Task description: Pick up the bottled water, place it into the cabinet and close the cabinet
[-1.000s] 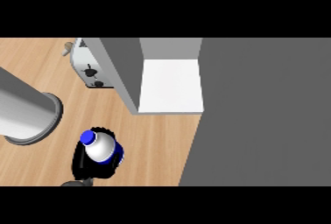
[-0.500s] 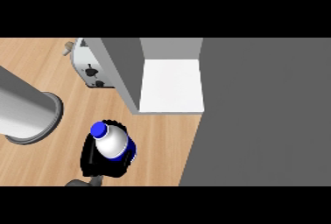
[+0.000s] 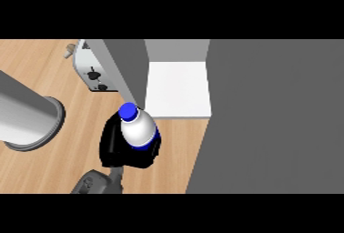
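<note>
Open cabinet (image 3: 178, 88) floor bare; door edge (image 3: 128, 68) just beside bottled water (image 3: 138, 127); toaster (image 3: 91, 68) behind.

A black hand (image 3: 128, 150) curls round a water bottle (image 3: 139, 129) with a blue cap, held over the wooden desk (image 3: 40, 173) just before the open cabinet (image 3: 178, 88). A toaster (image 3: 91, 73) stands beside the cabinet's wall, and a grey forearm (image 3: 23, 120) shows at the left.

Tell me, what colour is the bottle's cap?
Blue; the cap shows best in the head view.
</note>
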Available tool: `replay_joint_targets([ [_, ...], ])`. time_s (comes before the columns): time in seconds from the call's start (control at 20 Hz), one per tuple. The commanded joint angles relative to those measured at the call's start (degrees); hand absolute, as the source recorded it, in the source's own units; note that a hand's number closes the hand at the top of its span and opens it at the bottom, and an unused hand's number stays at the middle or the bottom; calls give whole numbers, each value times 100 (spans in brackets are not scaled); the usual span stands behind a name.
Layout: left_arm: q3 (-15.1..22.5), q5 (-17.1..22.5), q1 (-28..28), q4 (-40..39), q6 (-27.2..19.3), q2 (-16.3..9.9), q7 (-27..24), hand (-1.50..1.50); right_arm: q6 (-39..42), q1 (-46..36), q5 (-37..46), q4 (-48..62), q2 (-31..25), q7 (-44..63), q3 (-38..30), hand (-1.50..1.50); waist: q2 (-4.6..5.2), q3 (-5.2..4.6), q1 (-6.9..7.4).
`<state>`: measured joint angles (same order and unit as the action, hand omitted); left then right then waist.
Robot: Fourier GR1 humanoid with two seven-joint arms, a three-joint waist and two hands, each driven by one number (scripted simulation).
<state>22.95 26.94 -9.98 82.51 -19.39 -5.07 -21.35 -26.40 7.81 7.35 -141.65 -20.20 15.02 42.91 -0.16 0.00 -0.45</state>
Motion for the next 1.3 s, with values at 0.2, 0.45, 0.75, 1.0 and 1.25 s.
replay_joint_targets([
  [0.2, 141, -600, -830, -90, -768, 492, 486, 150, 51, 322, 407, -664, -228, 123, 85, -150, -1, 1, -24],
  [0.45, -161, -738, -1708, -559, -1085, 499, 844, 150, -138, 87, 614, -617, 55, 404, 343, -150, 4, -4, -34],
  [0.75, -145, -767, -2516, -1080, -1512, 503, 1169, 150, -136, 245, 299, -553, -67, 57, 141, -150, 6, 1, -54],
  [1.0, -841, -695, -3292, -2731, -1118, 505, 536, 150, -111, 196, 408, -628, -206, 181, 301, -150, 30, -4, -135],
  [1.25, -1239, -1058, -4000, -3743, -1097, 435, 558, 150, -85, 282, 138, -382, -246, -395, 219, -150, 40, 3, -144],
])
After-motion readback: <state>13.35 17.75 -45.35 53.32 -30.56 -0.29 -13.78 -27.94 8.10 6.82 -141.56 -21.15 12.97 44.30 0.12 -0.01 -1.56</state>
